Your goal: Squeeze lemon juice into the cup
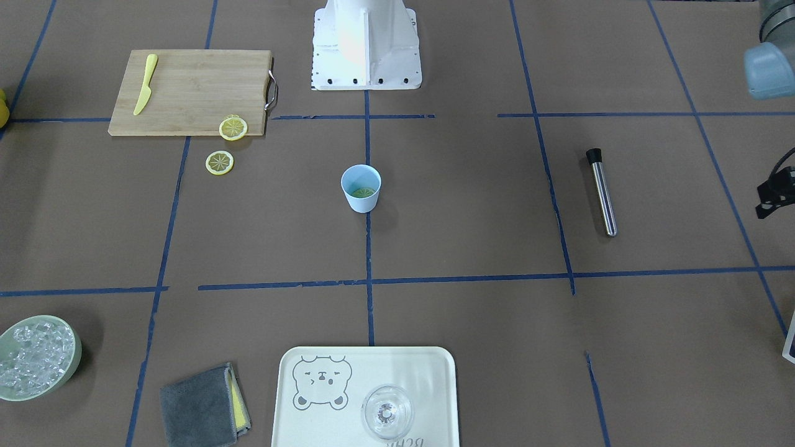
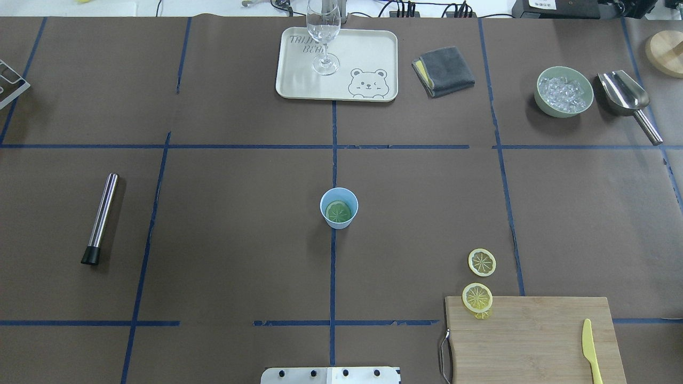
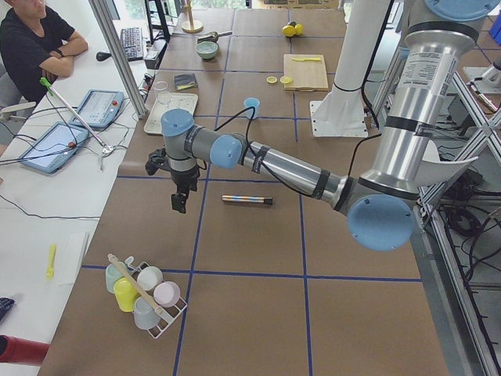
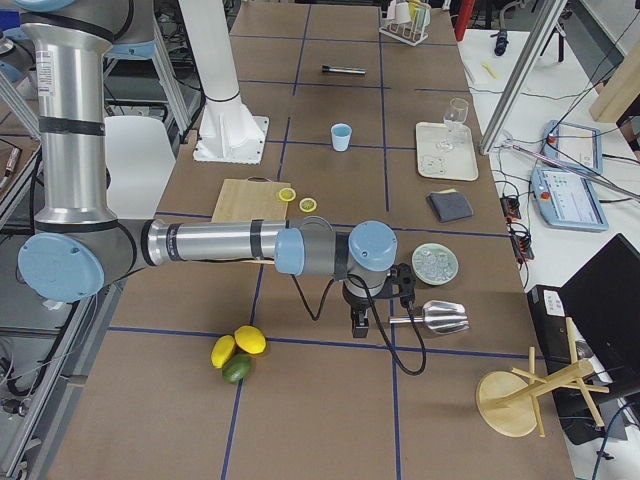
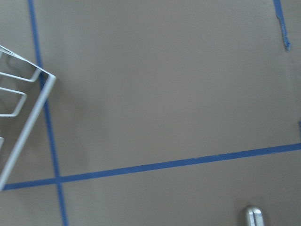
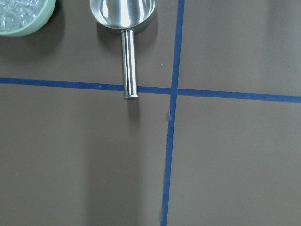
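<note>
Left end effector (image 3: pixel 179 206) aloft, aperture open

We're looking in on a robotics lab here. Two industrial arms, the left arm (image 3: pixel 290 168) and the right arm (image 4: pixel 200 242), are hanging over a table (image 2: pixel 240 240) that's wearing brown paper and a grid of blue tape lines (image 2: pixel 332 277), with a white pedestal (image 1: pixel 365 43) standing at its edge. An operator (image 3: pixel 35 43) is sitting at the side bench beside touchscreen pendants (image 3: pixel 98 108), and cables (image 2: pixel 405 8) are trailing along the far edge.
</note>
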Controlling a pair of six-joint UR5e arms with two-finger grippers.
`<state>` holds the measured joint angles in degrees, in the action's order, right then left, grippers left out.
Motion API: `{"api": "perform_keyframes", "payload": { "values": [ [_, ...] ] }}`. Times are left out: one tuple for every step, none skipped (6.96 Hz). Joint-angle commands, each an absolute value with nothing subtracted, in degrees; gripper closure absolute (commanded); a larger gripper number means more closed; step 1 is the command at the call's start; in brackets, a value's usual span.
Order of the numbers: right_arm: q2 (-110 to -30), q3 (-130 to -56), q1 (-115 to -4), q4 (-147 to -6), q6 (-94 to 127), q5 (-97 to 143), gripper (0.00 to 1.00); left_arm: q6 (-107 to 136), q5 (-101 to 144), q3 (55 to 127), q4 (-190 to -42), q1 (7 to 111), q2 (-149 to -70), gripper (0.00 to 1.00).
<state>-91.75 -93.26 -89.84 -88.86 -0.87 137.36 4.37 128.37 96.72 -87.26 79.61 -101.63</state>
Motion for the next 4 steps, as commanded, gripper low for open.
{"api": "perform_keyframes", "payload": {
  "values": [
    [-91.67, -88.51, -89.74, -80.26, 3.60, 137.46, 0.00, -4.03, 131.66, 96.94, -87.36, 85.76, -95.21, 0.00],
    [-91.67, -88.51, -89.74, -80.16, 3.60, 137.55, 0.00, -4.13, 131.66, 96.86, -87.36, 87.00, -93.45, 0.00],
    [-91.67, -88.51, -89.74, -80.16, 3.60, 137.55, 0.00, -3.96, 131.75, 96.33, -87.28, 87.45, -93.17, 0.00],
    [-91.58, -88.59, -89.82, -80.24, 3.60, 137.72, 0.00, -3.78, 133.05, 94.33, -87.28, 87.45, -93.16, 0.00]
  ]
}}
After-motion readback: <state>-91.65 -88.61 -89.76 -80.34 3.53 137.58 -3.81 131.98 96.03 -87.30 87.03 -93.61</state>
